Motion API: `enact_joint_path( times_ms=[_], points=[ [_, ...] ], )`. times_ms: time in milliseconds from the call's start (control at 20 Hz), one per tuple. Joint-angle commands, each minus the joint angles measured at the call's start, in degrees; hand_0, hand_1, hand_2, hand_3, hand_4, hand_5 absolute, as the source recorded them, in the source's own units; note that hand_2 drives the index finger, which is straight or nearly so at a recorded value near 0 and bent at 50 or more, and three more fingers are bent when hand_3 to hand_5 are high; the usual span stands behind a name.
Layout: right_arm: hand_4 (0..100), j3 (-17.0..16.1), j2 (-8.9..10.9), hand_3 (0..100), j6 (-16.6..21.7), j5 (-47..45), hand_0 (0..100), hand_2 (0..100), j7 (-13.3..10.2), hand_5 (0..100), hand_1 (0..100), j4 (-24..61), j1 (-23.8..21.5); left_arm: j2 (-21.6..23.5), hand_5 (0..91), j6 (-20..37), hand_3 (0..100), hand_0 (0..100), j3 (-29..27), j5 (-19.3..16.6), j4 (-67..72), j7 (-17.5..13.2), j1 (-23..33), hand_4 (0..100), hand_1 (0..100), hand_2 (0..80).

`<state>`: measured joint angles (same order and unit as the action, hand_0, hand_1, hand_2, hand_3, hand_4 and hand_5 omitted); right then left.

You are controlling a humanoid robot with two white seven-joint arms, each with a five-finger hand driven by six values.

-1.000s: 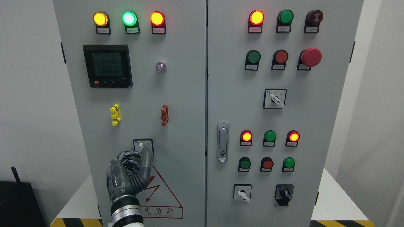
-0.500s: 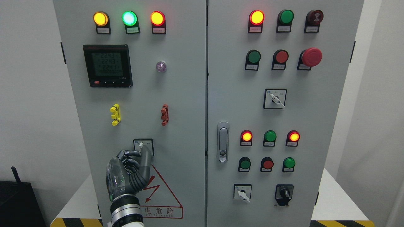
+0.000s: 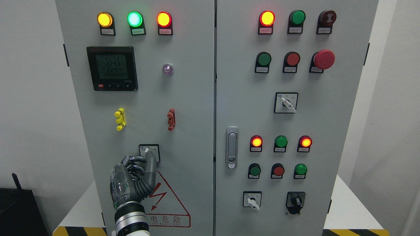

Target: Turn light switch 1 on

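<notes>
Your left hand (image 3: 136, 178) is pinching the small white rotary switch knob (image 3: 146, 151) w/ curled fingers, low on the grey cabinet's left door (image 3: 183, 108). It's looking stiff, rigid, prob. detented, so you're gripping its narrow lever and twisting, not pushing.

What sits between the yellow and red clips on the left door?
Nothing: in the head view the stretch between the yellow clip and the red clip is bare grey panel; the rotary switch sits lower.

Lit up top: yellow lamp (image 3: 104, 19), green lamp (image 3: 134, 19), red lamp (image 3: 163, 19). Digital meter (image 3: 112, 68) just below. Big red mushroom button (image 3: 324, 59) over right, door latch (image 3: 231, 147) mid-panel.
</notes>
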<state>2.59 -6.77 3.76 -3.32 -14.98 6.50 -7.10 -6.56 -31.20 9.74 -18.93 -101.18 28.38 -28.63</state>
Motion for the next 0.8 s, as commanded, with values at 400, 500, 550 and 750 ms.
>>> enact_joint_path(
  times_ms=[400,500,550,750],
  points=[
    [0,-0.04,0.00,0,0.02,-0.02,12,0,0.04,0,39,0.00,-0.02,-0.03,84.0,-0.88,91,50,0.10,-0.23,-0.07,-0.69,-0.02,92,39,59.8],
    [0,-0.04,0.00,0,0.02,-0.02,12,0,0.04,0,39,0.00,-0.02,-0.03,84.1,-0.88,91,52,0.10,-0.23,-0.07,-0.69,-0.02,92,39,59.8],
    [0,0.05,0.00,0,0.10,-0.02,12,0,0.04,0,39,0.00,-0.02,-0.03,84.2,-0.88,92,52,0.10,-0.23,-0.07,-0.78,-0.02,92,38,59.9],
    [0,0.05,0.00,0,0.02,-0.02,12,0,0.04,0,39,0.00,-0.02,-0.03,84.4,-0.88,92,54,0.10,-0.23,-0.07,-0.78,-0.02,93,38,60.0]
  ],
)
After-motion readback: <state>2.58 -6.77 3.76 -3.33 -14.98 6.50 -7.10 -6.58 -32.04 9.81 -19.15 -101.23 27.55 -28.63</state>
